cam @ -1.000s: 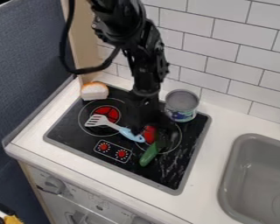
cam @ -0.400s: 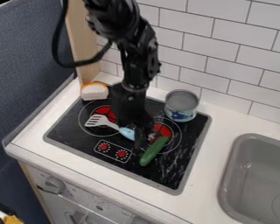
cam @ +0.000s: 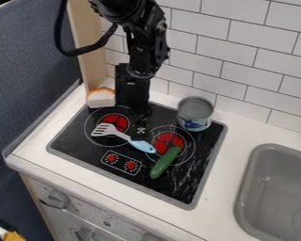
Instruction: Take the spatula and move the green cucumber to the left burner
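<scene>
The black gripper hangs over the back middle of the stove, behind the spatula's handle and apart from it. A spatula with a white slotted head and light blue handle lies on the stove, its head over the front part of the left burner and its handle end beside the right burner. The green cucumber rests at a slant, its upper end on the right burner's front part and its lower end toward the stove's front edge.
A grey can stands at the stove's back right corner. A piece of bread sits at the back left corner. The tiled wall rises behind the counter, and a grey sink lies at the right.
The gripper has moved back and up toward the wall, away from the cucumber and the right burner. Spatula and cucumber lie where they were.
</scene>
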Action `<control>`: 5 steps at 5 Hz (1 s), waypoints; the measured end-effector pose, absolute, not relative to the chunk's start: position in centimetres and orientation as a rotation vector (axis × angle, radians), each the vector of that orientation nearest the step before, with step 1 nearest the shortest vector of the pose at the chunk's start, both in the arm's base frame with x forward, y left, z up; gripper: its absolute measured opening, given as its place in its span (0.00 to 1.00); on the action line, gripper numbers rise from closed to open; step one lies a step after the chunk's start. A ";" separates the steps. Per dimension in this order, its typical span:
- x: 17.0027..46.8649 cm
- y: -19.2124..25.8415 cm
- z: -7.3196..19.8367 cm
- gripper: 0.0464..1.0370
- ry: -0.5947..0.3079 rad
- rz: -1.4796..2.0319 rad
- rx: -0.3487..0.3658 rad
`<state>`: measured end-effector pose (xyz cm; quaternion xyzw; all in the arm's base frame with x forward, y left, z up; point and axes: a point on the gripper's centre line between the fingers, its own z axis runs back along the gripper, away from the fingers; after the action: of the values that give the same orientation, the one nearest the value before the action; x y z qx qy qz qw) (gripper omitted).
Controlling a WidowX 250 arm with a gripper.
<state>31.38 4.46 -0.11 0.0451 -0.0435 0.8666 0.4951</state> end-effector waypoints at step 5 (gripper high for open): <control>31.4 4.2 -5.9 0.96 -0.211 1.315 0.200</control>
<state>31.38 4.23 -5.89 0.0926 -0.0975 0.6089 0.7818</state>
